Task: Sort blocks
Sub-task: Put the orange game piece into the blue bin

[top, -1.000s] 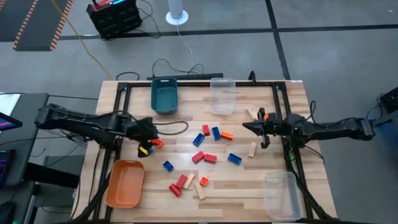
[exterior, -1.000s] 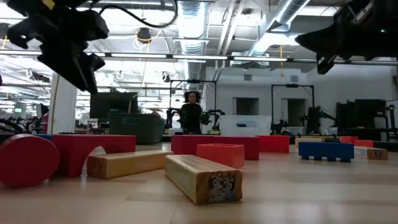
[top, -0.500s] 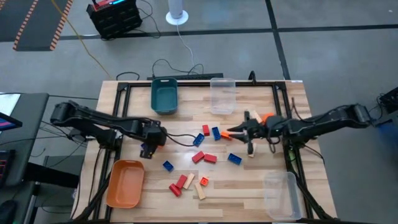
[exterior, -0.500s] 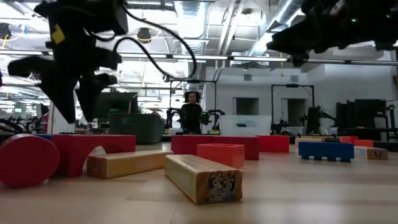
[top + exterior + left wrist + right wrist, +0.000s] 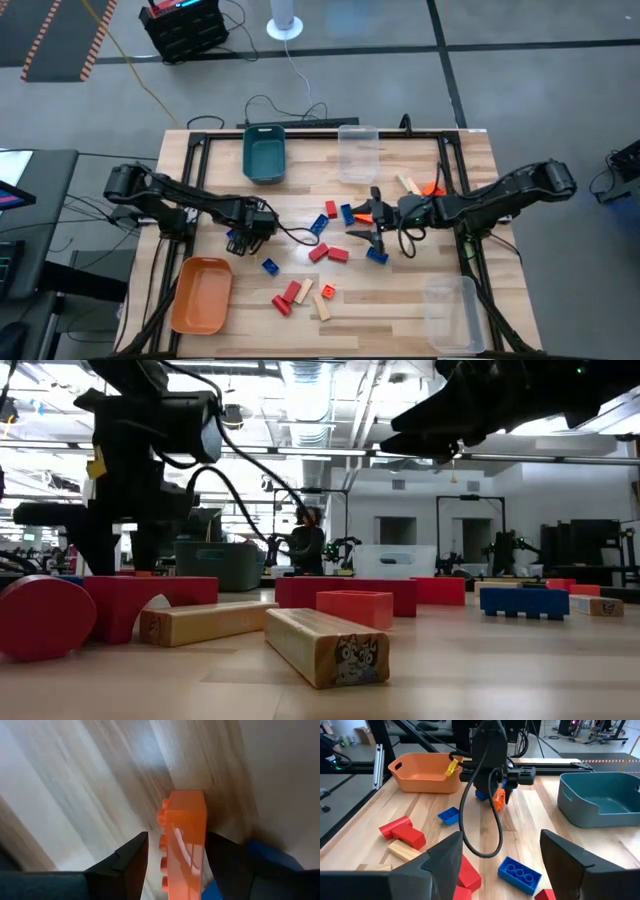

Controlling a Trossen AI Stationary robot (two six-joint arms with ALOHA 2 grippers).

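Overhead, table-level, two wrist views

You are looking at a robotics lab or industrial test hall, not a home. The low view shows exposed ceiling ducts [image 5: 305, 385] and long strip lights [image 5: 300, 452] over an open room, with other robot arms [image 5: 345, 548] on stands and a person [image 5: 305, 545] standing well behind the table. From above, the wooden table [image 5: 400, 305] sits on a bare grey concrete floor [image 5: 540, 90] edged with hazard-striped tape [image 5: 62, 40], inside a black metal frame [image 5: 195, 140], with cables [image 5: 300, 70] trailing to a black equipment box [image 5: 185, 25].
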